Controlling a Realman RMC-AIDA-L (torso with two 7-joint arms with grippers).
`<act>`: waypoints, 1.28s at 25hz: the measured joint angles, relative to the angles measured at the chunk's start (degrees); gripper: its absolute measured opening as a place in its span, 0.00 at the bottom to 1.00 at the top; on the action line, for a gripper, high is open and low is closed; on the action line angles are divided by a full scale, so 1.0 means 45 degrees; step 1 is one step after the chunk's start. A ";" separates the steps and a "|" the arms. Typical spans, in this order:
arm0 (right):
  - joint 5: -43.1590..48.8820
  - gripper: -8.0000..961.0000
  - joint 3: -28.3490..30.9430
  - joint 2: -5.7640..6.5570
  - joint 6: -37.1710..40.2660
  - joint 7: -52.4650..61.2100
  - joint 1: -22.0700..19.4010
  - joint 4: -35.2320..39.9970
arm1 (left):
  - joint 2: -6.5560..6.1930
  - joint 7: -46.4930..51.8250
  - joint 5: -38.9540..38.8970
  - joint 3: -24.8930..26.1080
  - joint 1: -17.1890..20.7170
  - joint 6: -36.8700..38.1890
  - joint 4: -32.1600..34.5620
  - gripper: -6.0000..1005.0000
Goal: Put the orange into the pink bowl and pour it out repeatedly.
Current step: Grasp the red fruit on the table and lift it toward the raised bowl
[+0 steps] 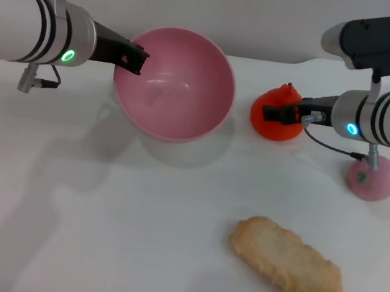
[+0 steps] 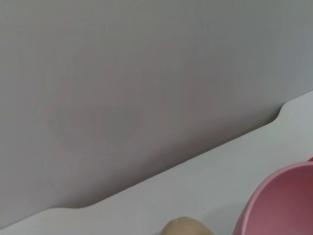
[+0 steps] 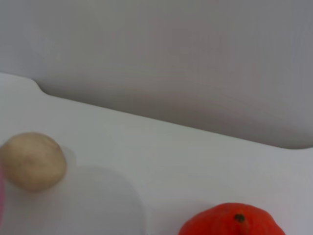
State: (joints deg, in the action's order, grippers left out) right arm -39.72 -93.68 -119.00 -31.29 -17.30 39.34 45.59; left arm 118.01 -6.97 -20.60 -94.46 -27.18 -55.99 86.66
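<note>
On the table, my right gripper [image 1: 281, 115] fingers grip the orange [image 1: 274, 121], red-orange, pointed top; left gripper [image 1: 136, 59] fingers clamp the tilted pink bowl [image 1: 177, 93] rim.

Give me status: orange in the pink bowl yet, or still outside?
Still outside. Done: the left gripper has the pink bowl by its rim, lifted and tilted, nothing inside. In hand: the right gripper is at the orange on the table; whether it has closed on it cannot be seen. Left: carry it into the bowl, then pour out.

Bowl [image 1: 177, 93] plain pink, orange [image 1: 275, 117] orange-red, table [image 1: 95, 234] white.
</note>
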 joint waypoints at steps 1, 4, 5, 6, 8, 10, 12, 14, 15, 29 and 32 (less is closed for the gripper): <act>-0.0009 0.88 0.0000 0.0000 0.0038 -0.0006 0.0114 -0.0191 | 0.0002 -0.0001 -0.0018 -0.0012 -0.0001 0.0000 -0.0001 0.05; -0.0016 0.88 -0.0055 0.0000 0.0065 -0.0005 0.0414 -0.0577 | 0.0005 -0.0004 -0.0079 -0.0028 0.0000 0.0000 0.0000 0.05; -0.0018 0.88 -0.0065 0.0000 0.0064 -0.0005 0.0419 -0.0561 | 0.0006 -0.0006 -0.0131 -0.0035 -0.0001 -0.0001 0.0000 0.05; -0.0018 0.88 -0.0065 0.0000 0.0064 -0.0005 0.0419 -0.0561 | 0.0006 -0.0007 -0.0148 -0.0040 0.0000 -0.0001 0.0000 0.05; -0.0020 0.88 -0.0075 0.0000 0.0080 -0.0004 0.0431 -0.0491 | 0.0006 -0.0008 -0.0152 -0.0044 -0.0001 0.0000 0.0000 0.05; -0.0021 0.88 -0.0060 0.0000 0.0115 -0.0004 0.0502 -0.0541 | 0.0006 -0.0009 -0.0153 -0.0048 0.0001 0.0000 0.0000 0.05; -0.0021 0.88 -0.0015 0.0000 0.0152 -0.0004 0.0642 -0.0766 | 0.0007 -0.0012 -0.0162 -0.0048 0.0001 -0.0008 0.0000 0.05; -0.0021 0.88 -0.0001 -0.0001 0.0217 -0.0005 0.0792 -0.1046 | 0.0006 -0.0014 -0.0170 -0.0048 -0.0010 -0.0017 0.0000 0.05; -0.0027 0.88 0.0001 -0.0009 0.0288 -0.0005 0.0966 -0.1391 | 0.0006 -0.0014 -0.0172 -0.0047 -0.0019 -0.0018 0.0000 0.05; 0.0063 0.65 -0.0132 0.0005 0.0436 -0.0110 0.0988 -0.1435 | -0.0004 -0.0016 -0.0168 -0.0017 -0.0174 -0.0020 -0.0135 0.05; 0.0080 0.52 -0.0135 0.0009 0.0460 -0.0157 0.0740 -0.0996 | -0.0010 -0.0015 -0.0168 0.0007 -0.0181 -0.0017 -0.0154 0.05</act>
State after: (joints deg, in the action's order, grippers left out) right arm -39.36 -94.29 -118.96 -29.22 -18.00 42.67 41.11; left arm 117.96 -7.03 -21.36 -94.43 -28.00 -56.07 85.97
